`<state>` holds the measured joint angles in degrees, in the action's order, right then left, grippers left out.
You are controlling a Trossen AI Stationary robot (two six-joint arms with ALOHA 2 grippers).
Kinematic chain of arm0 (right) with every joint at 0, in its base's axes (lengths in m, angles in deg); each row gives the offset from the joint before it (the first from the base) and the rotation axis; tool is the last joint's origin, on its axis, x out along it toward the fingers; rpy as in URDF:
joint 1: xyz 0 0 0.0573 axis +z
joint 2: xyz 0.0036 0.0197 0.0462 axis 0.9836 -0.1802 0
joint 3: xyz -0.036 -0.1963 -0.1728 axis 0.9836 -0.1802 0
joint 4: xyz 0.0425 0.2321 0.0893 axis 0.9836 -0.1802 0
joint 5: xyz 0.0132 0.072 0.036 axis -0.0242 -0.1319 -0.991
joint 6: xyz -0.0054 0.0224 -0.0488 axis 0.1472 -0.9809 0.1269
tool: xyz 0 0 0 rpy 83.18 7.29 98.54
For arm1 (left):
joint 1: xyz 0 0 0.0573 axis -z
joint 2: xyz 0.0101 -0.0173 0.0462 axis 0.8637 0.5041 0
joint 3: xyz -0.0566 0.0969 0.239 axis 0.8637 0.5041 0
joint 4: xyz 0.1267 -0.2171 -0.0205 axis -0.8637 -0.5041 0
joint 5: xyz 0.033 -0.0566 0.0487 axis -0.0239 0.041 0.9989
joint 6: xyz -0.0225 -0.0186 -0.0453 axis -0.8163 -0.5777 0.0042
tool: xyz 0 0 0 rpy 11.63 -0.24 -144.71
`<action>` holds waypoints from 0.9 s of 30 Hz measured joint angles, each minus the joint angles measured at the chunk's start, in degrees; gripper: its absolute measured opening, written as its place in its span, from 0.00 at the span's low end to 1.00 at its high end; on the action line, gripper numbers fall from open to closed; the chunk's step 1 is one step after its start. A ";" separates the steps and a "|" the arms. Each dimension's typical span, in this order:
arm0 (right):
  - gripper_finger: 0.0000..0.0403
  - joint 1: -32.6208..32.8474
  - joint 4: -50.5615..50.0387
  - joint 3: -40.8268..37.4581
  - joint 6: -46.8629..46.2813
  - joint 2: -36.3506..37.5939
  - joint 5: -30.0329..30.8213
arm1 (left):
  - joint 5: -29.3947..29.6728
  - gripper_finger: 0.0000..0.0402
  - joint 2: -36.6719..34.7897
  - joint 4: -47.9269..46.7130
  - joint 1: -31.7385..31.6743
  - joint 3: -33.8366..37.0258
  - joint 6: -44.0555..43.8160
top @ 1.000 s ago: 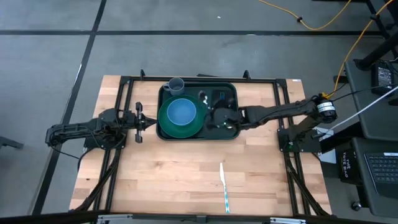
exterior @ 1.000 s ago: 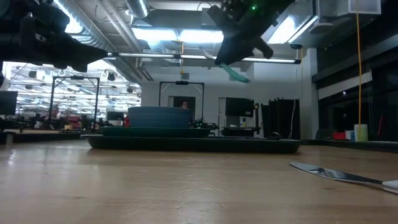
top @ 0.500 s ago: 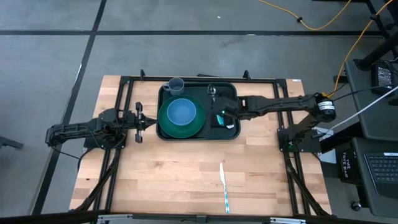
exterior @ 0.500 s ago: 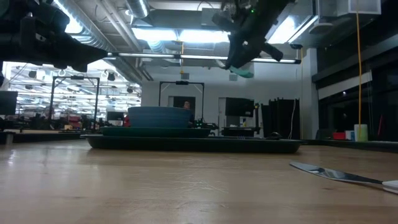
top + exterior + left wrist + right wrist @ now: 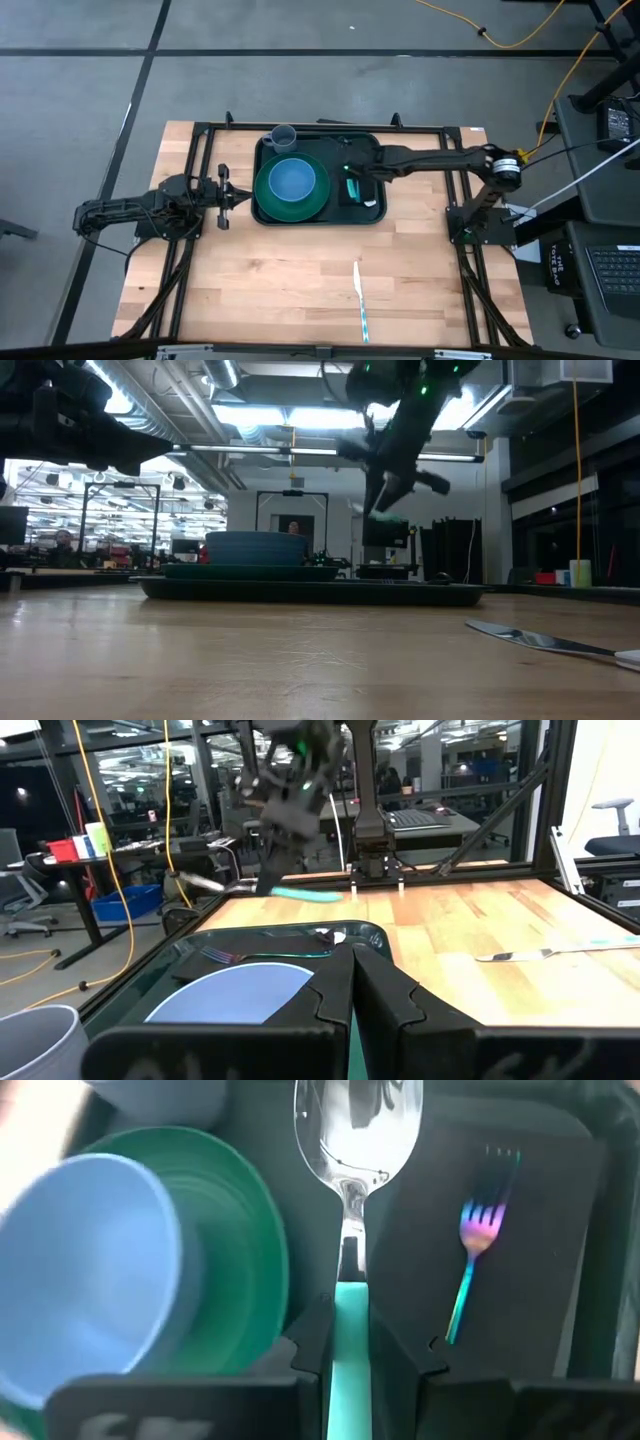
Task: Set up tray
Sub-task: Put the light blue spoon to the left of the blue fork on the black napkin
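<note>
The dark tray (image 5: 372, 150) lies at the table's far middle. It holds a green plate (image 5: 270, 200) with a blue bowl (image 5: 292, 180), a grey cup (image 5: 283, 137), and a black napkin (image 5: 530, 1230) with an iridescent fork (image 5: 468, 1275) on it. My right gripper (image 5: 350, 1335) hangs above the tray between plate and napkin, shut on a spoon (image 5: 357, 1125) with a teal handle. My left gripper (image 5: 351, 982) waits shut, just left of the tray (image 5: 190, 945). My right gripper pinches the spoon's teal handle (image 5: 350, 1302) between its two fingers, coming from above. The handle runs out ahead between the fingers, and the silver bowl end (image 5: 357, 1125) points toward the table's far edge. The spoon (image 5: 300, 893) is lifted clear above the tray, roughly level.
A knife (image 5: 360, 300) with a teal handle lies on the bare wood near the table's near edge, right of centre. The wooden tabletop (image 5: 250, 280) stretches wide in front of the tray. A black metal frame (image 5: 205, 140) borders the table.
My right gripper, holding the spoon throughout, has shifted a little toward the tray's far edge as its arm straightened. It has turned about and come down from high above the tray to a lower height over it. The spoon has turned with it.
</note>
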<state>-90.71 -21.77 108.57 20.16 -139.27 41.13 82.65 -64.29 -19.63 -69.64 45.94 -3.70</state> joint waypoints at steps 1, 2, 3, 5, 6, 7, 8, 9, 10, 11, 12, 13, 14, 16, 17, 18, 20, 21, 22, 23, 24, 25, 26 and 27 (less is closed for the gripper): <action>0.13 -0.56 0.04 -0.02 -0.45 -0.71 -0.43 | 0.00 0.01 0.00 0.00 0.00 -0.01 0.00; 0.13 -1.16 0.06 -0.02 -0.64 -1.28 -1.05 | 0.00 0.01 0.00 0.00 0.00 -0.01 0.01; 0.13 -1.73 0.07 -0.02 -0.82 -1.78 -1.63 | 0.00 0.01 0.00 0.00 0.00 0.00 0.01; 0.13 -2.69 0.07 -0.02 -1.83 -2.78 -2.85 | 0.00 0.01 0.00 0.00 0.00 -0.01 0.01; 0.13 -2.98 0.07 -0.02 -2.54 -3.28 -3.10 | 0.00 0.01 0.00 0.00 0.00 0.00 0.01; 0.13 -3.21 0.17 -0.02 -3.35 -3.75 -3.33 | -0.02 0.01 0.00 0.00 0.00 -0.01 0.01; 0.13 -3.39 0.17 -0.02 -3.62 -4.24 -3.85 | 0.00 0.01 0.00 0.00 0.00 0.00 0.01; 0.13 -3.56 0.15 -0.02 -3.73 -4.72 -4.13 | -0.01 0.01 0.00 -0.01 0.00 -0.01 0.01; 0.13 -3.69 0.19 -0.02 -3.74 -5.39 -4.13 | -0.01 0.01 0.01 0.00 0.00 -0.01 0.01; 0.13 -3.78 0.24 -0.02 -3.84 -5.96 -4.21 | -0.02 0.01 0.00 0.00 0.00 -0.01 0.01; 0.13 -3.90 0.24 -0.02 -4.07 -6.56 -4.24 | -0.02 0.01 0.00 0.00 0.00 -0.01 0.01; 0.13 -4.04 0.33 -0.02 -4.54 -7.13 -4.25 | -0.02 0.01 0.00 -0.02 0.00 -0.01 0.01; 0.13 -4.09 0.53 -0.02 -5.17 -7.66 -4.29 | -0.02 0.01 0.00 0.00 0.00 -0.01 0.01; 0.13 -4.36 0.66 -0.02 -5.41 -8.71 -4.44 | -0.02 0.01 0.00 0.00 0.00 0.00 0.01; 0.13 -4.54 0.62 -0.02 -5.43 -9.29 -4.46 | -0.02 0.01 0.00 0.00 0.00 -0.01 0.01; 0.13 -4.67 0.72 -0.02 -5.52 -9.87 -4.46 | -0.02 0.01 0.00 -0.02 0.00 0.01 0.01; 0.13 -5.14 0.67 -0.02 -6.57 -10.83 -4.52 | -0.02 0.01 0.00 -0.02 0.00 -0.01 0.01; 0.13 -5.39 0.80 -0.02 -6.60 -11.20 -4.67 | -0.02 0.01 0.00 -0.02 0.00 0.00 0.01; 0.13 -5.67 0.93 -0.02 -6.62 -11.54 -5.12 | -0.02 0.01 0.00 -0.02 0.00 -0.01 0.01; 0.13 -5.99 1.04 -0.02 -6.62 -11.89 -5.68 | -0.02 0.01 0.00 -0.02 0.00 -0.01 0.01; 0.13 -6.21 1.32 -0.02 -6.63 -12.25 -6.28 | -0.02 0.01 0.00 -0.02 0.00 -0.01 0.01; 0.13 -6.43 1.61 -0.02 -6.64 -12.61 -6.89 | -0.02 0.01 0.01 -0.02 0.00 -0.01 0.01; 0.13 -6.55 1.93 -0.02 -6.67 -12.90 -7.24 | -0.02 0.01 0.00 -0.02 0.00 -0.01 0.01; 0.13 -6.67 2.36 -0.02 -6.65 -13.10 -7.44 | -0.02 0.01 0.00 -0.02 0.00 -0.01 0.01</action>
<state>-97.38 -19.41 108.55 13.51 -152.37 33.69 82.63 -64.29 -19.65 -69.64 45.93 -3.68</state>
